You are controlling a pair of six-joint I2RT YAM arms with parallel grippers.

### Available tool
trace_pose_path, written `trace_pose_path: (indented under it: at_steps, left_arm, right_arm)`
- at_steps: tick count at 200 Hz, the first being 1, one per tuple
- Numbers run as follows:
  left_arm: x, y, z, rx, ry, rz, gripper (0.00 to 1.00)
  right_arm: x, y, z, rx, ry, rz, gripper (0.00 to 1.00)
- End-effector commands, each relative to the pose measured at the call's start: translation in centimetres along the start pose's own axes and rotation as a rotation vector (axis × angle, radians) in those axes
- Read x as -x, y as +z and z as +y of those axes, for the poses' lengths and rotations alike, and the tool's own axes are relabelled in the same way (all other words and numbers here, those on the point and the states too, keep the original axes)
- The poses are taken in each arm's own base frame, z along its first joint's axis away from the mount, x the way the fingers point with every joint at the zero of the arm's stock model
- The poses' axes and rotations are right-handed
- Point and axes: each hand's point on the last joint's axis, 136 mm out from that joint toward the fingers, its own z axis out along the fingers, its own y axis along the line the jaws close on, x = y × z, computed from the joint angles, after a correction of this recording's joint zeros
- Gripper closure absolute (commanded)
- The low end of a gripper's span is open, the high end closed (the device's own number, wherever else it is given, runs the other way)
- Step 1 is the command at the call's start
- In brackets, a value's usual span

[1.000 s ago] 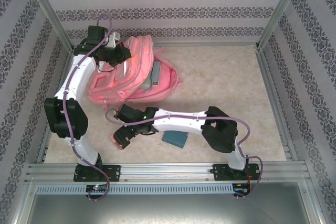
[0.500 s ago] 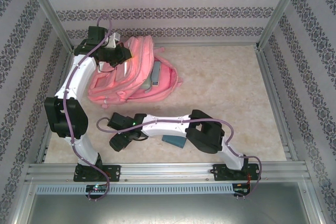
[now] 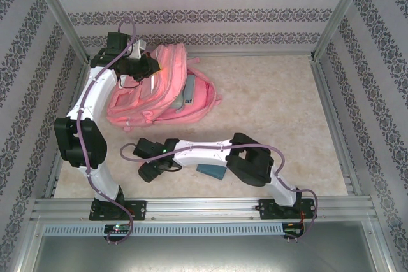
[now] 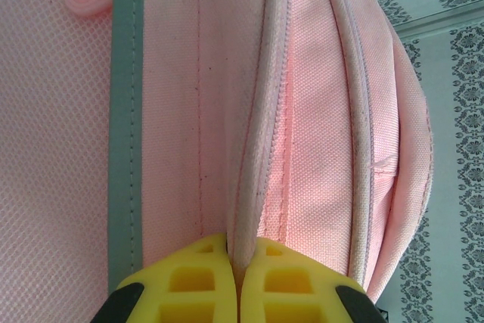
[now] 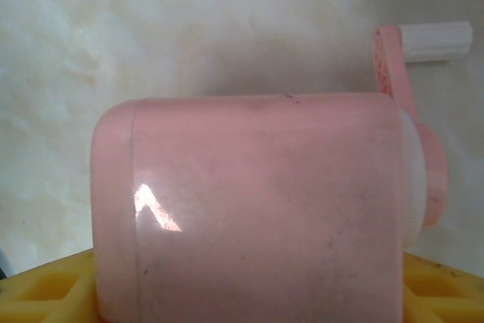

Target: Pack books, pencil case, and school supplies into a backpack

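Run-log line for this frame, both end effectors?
left end effector: shut on backpack seam | right end effector: astride pink boxy piece, grip unclear | teal block: on table

Both arms, the left arm (image 3: 95, 97) and the right arm (image 3: 207, 151), are built of white tubular links joined by bulky black joint housings. A lavender cable (image 3: 80, 116) is strung along each in loose loops. Black base plates (image 3: 118, 209) are set at six o'clock in the overhead view. A small green light (image 3: 164, 151) is lit on the right arm's wrist housing. The fingers (image 4: 189, 285) are moulded in yellow with square recesses, and are edged in black at four and eight o'clock.
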Motion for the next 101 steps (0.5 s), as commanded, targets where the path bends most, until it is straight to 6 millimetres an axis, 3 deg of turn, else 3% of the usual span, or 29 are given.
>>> trace_pose_path:
  at_steps: [1, 47, 101]
  left_arm:
    - [1.7, -1.3, -0.4, -0.017, 0.029, -0.071, 1.00]
    - [1.7, -1.6, -0.9, -0.034, 0.027, -0.074, 1.00]
    - [1.2, -1.9, -1.0, -0.041, 0.022, -0.072, 1.00]
  right_arm:
    - [1.9, -4.1, -1.4, -0.028, 0.052, -0.093, 0.39]
    - [1.8, -8.7, -7.1, -0.103, 0.166, -0.170, 0.40]
    - [2.0, -13.2, -16.8, -0.216, 0.315, -0.247, 0.39]
